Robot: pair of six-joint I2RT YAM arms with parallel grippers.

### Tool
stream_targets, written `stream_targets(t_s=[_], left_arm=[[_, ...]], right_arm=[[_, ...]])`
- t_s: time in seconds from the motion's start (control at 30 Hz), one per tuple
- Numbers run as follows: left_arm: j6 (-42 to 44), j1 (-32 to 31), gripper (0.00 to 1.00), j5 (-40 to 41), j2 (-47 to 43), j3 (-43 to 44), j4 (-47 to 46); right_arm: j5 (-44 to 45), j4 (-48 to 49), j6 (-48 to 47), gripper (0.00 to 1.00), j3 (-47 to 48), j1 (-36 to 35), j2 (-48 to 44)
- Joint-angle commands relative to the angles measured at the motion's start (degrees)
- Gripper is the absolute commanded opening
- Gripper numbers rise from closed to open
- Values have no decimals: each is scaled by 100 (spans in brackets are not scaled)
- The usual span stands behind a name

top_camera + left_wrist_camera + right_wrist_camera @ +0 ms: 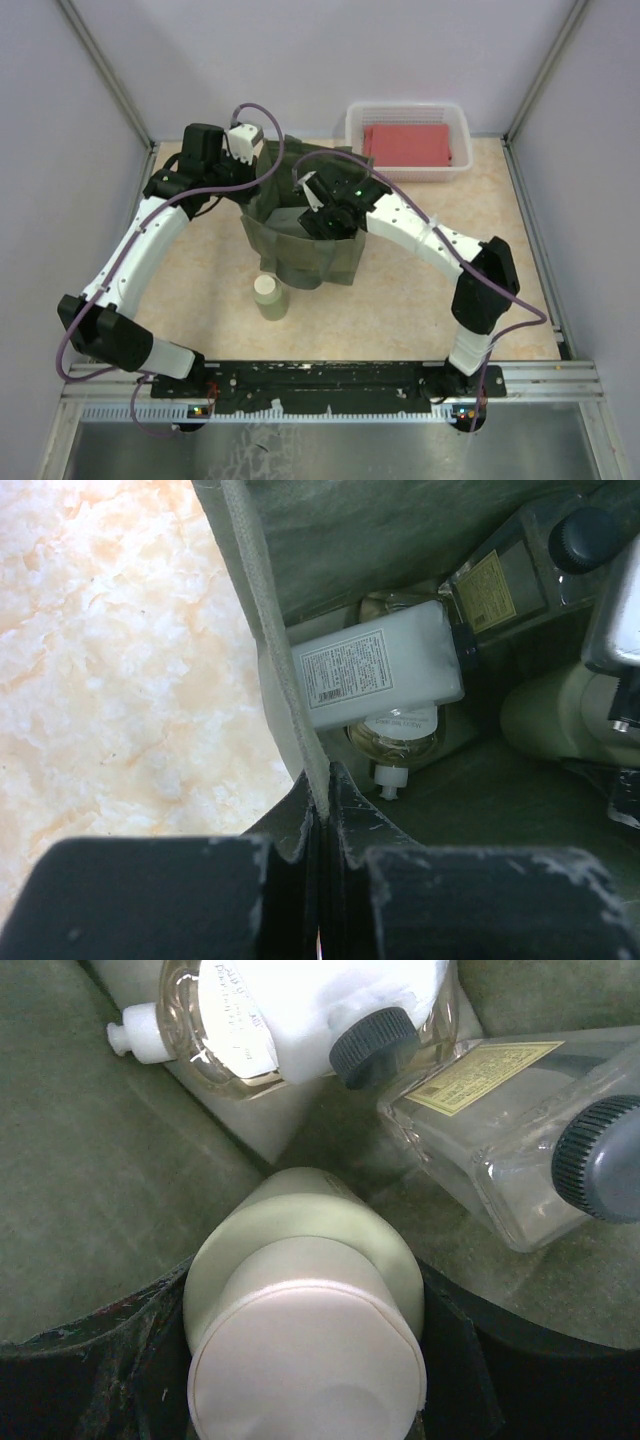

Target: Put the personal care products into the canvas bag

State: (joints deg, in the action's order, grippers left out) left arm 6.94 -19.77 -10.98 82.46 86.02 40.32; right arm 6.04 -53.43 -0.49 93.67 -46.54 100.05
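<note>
While gripped between right jaws | olive bottle (305, 1290) inside canvas bag (318, 262)

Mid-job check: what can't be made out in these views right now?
Top view: the canvas bag interior, blocked by the right gripper.
Left wrist: the white bottle label print, too small to read.
Right wrist: the clear square bottle, cut off at the right edge.
</note>
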Motion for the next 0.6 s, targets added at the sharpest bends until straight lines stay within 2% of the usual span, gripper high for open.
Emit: stream_targets(t_s=[0.0, 0.03, 0.13, 0.23, 0.27, 0.37, 0.57], left_arm=[[121, 29, 0, -4, -21, 278, -240], [121, 26, 0, -9, -20, 284, -247], [110, 26, 0, -25, -11, 300, -251], [107, 26, 0, -21, -10, 316, -249], [111, 26, 0, -26, -10, 317, -252], [107, 26, 0, -34, 1, 335, -243], [96, 26, 0, -74, 8, 357, -225]], right_arm=[[218, 86, 230, 0, -218, -65, -205], [217, 140, 252, 4, -283, -65, -234], [134, 268, 311, 27, -440, -65, -406], [86, 357, 360, 62, -520, -61, -691], [80, 367, 370, 71, -521, -66, -778], [64, 386, 378, 84, -498, -65, -948], [41, 139, 372, 93, -270, -65, -1106]])
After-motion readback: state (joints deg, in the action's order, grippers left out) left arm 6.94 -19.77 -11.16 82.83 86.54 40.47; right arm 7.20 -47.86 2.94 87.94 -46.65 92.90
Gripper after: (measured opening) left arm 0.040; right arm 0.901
